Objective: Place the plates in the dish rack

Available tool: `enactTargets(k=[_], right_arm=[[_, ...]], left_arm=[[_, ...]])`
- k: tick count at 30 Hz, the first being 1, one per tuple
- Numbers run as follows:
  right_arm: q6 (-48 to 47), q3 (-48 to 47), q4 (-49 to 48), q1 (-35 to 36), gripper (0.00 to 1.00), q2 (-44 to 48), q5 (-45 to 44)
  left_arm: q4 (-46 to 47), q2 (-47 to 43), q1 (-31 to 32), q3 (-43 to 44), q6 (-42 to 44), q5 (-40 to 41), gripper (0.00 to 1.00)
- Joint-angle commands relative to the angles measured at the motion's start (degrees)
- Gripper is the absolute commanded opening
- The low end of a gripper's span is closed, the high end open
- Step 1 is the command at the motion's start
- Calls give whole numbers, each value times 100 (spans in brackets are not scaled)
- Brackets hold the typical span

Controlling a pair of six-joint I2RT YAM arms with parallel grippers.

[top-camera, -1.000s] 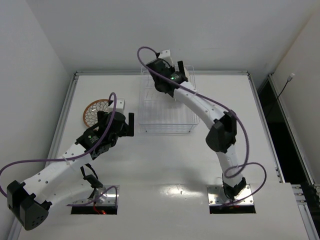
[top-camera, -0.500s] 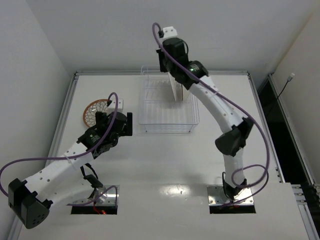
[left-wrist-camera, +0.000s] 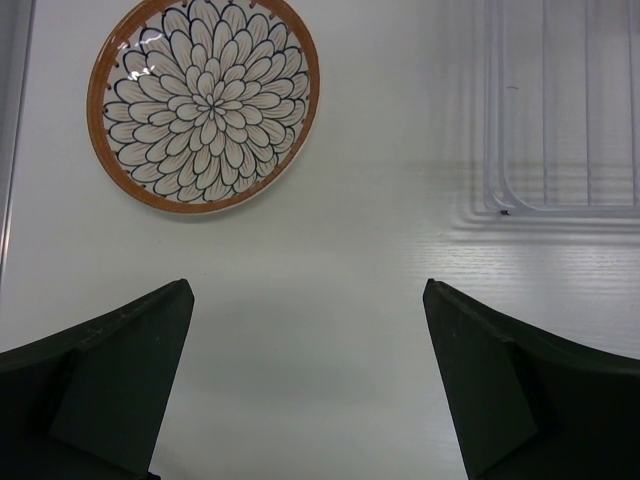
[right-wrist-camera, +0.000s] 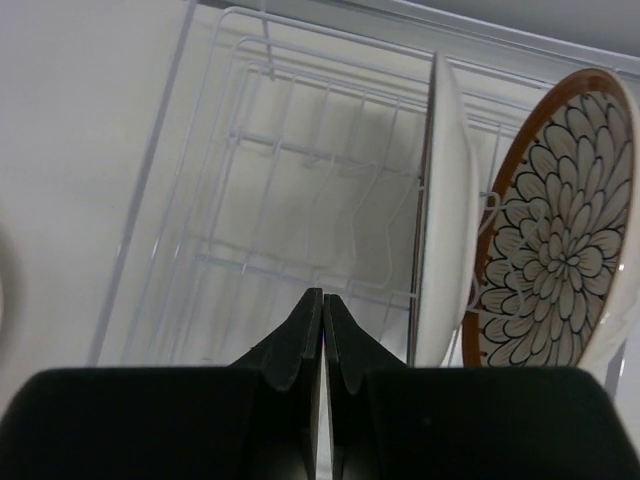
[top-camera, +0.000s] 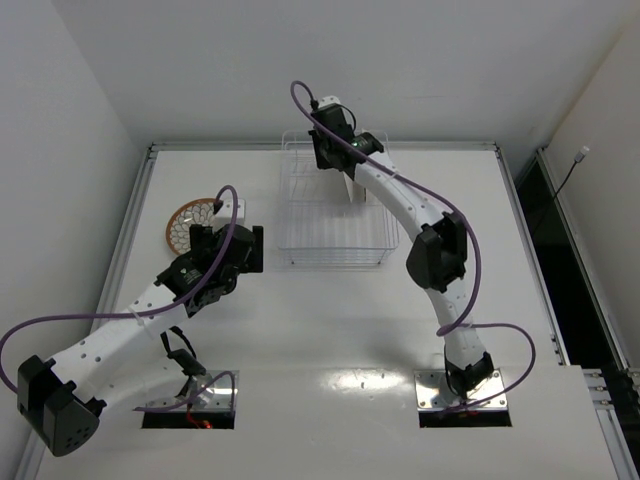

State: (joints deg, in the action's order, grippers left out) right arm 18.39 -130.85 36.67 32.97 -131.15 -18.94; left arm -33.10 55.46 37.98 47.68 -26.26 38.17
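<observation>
Right gripper fingers pressed together on nothing, above the dish rack, cream-backed plate and petal plate upright side by side in its far part, left gripper spread wide, empty, over the table, brown-rimmed plate flat just beyond, left of rack

Dish rack: in the right wrist view, two plates stand on edge at its right side, a white plate and, just beside it, a petal-patterned plate. Both block entry there. The slots left of the white plate are open from above. The right gripper, fingers pressed together, hangs over this open part.

Left of the dish rack, bare table separates it from a third plate lying flat. The left gripper, jaws wide, faces that gap.
</observation>
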Motion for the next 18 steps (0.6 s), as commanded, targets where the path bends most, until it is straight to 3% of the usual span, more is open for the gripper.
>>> enactTargets(k=[1, 18], right_arm=[[147, -248, -152, -80, 1, -50, -416], [428, 24, 69, -502, 2, 361, -866]], left_arm=[[49, -18, 52, 83, -90, 59, 100], [49, 34, 52, 83, -90, 59, 100]])
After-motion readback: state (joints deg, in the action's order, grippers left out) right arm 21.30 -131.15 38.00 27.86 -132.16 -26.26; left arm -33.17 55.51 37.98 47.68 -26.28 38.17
